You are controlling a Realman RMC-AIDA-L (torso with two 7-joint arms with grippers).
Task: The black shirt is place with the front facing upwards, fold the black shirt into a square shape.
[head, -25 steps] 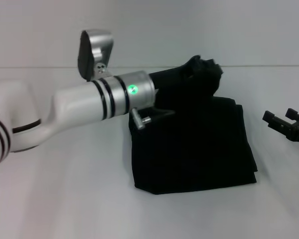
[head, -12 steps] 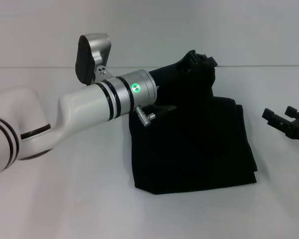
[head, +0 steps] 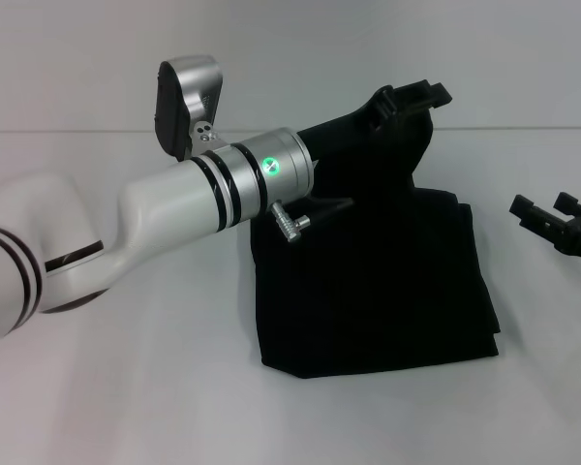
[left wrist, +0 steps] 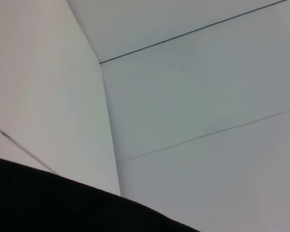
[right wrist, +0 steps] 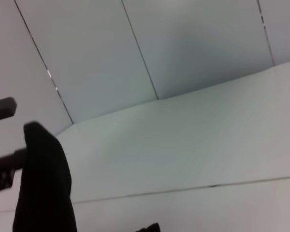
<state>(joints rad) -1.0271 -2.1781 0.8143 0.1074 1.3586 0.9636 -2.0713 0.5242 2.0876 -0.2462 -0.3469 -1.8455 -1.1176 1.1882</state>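
Head cam looks forward and down over the white table [head: 126, 407], both wrist cams tilt up at wall panels, left one close over the black shirt [left wrist: 48, 203], right one farther off, sharing that lifted shirt with the head view.

The black shirt [head: 387, 291] is plain, deep black across its whole visible surface, with no lettering or label showing. The left gripper [head: 412, 97], raised over the shirt's far edge, is the same black, so the two blend together. Behind it, the left arm [head: 174, 208] is glossy white with thin black rings, turning to brushed silver near the wrist, where a small green light glows. The right gripper [head: 557, 221] is black. The table [head: 126, 387] beneath is pale off-white, and the wall [left wrist: 208, 87] pale grey with thin dark seams.
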